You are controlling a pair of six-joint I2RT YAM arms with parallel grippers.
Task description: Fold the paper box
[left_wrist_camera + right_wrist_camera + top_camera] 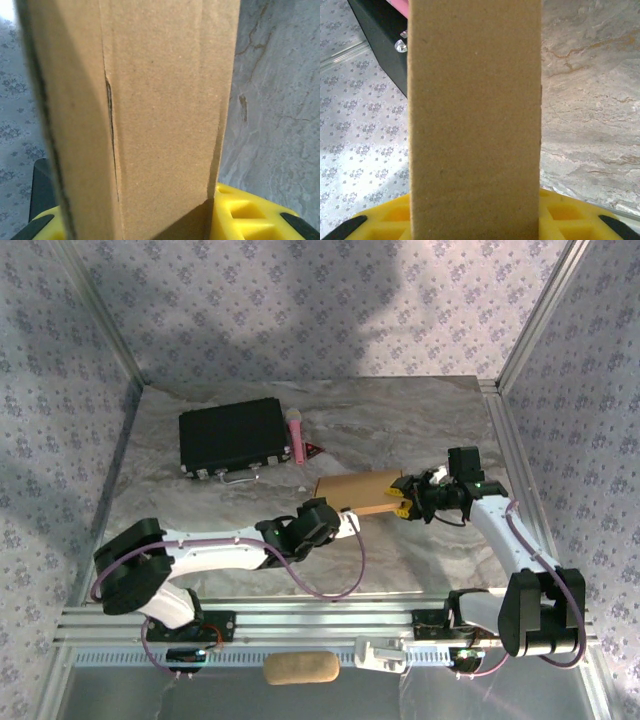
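One paper box (360,492), tan cardboard, placed just right of the desk (200,540) centre, well short of the far edge. Long axis: left to right across the desk, ends pointing toward the side edges. Left jaws part-closed on its near-left edge. Right jaws part-closed on its right end, yellow pads (570,217) flanking the panel. Both arms equally near.

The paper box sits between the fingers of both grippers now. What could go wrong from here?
1. A crease on the paper box shows a dark slit; if the left gripper squeezes or twists there, it may tear further.
2. The right gripper grips only the box's end, so the box may slip or bend if the arms move unevenly.
3. The black case lies close behind; a wide swing could hit it.
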